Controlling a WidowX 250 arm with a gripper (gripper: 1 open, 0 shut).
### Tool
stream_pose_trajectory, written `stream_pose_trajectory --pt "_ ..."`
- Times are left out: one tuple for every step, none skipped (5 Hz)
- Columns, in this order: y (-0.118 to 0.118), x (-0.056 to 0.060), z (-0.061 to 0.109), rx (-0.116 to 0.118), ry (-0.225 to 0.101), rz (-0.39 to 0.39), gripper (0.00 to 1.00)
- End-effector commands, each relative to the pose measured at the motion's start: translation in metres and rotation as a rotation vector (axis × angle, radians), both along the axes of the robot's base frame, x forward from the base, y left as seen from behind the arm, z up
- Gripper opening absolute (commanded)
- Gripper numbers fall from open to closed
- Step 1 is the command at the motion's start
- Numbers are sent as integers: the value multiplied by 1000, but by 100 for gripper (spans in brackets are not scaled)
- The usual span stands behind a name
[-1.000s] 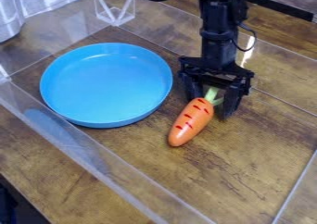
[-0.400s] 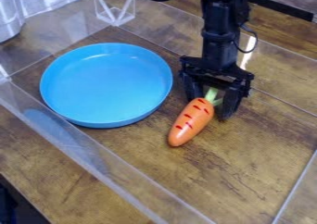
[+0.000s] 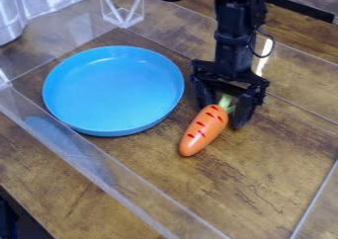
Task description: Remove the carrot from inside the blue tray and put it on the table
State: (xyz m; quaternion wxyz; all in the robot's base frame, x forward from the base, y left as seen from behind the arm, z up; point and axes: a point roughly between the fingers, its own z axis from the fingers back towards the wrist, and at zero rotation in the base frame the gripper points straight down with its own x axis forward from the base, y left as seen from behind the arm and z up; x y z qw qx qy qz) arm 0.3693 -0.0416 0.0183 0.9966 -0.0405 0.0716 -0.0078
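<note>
The orange carrot lies on the dark wood table, just right of the blue tray, which holds nothing. Its green top points up and right, between the fingers of my black gripper. The gripper hangs straight down over the carrot's leafy end, jaws open on either side of it, fingertips close to the tabletop. The carrot's pointed tip faces the lower left.
A clear plastic sheet or wall runs along the left and front of the table, with its edge crossing diagonally. A transparent container stands at the back left behind the tray.
</note>
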Motion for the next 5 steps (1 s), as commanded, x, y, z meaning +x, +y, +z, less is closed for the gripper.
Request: stream_pose_trajectory --pt "22 -6 -7 6 34 36 0" --pt "22 -4 -5 -10 19 31 0" --pt "19 1 -3 -18 13 22 100" --pt "16 6 -1 -26 8 14 100" --pt "13 8 0 -47 -10 7 100"
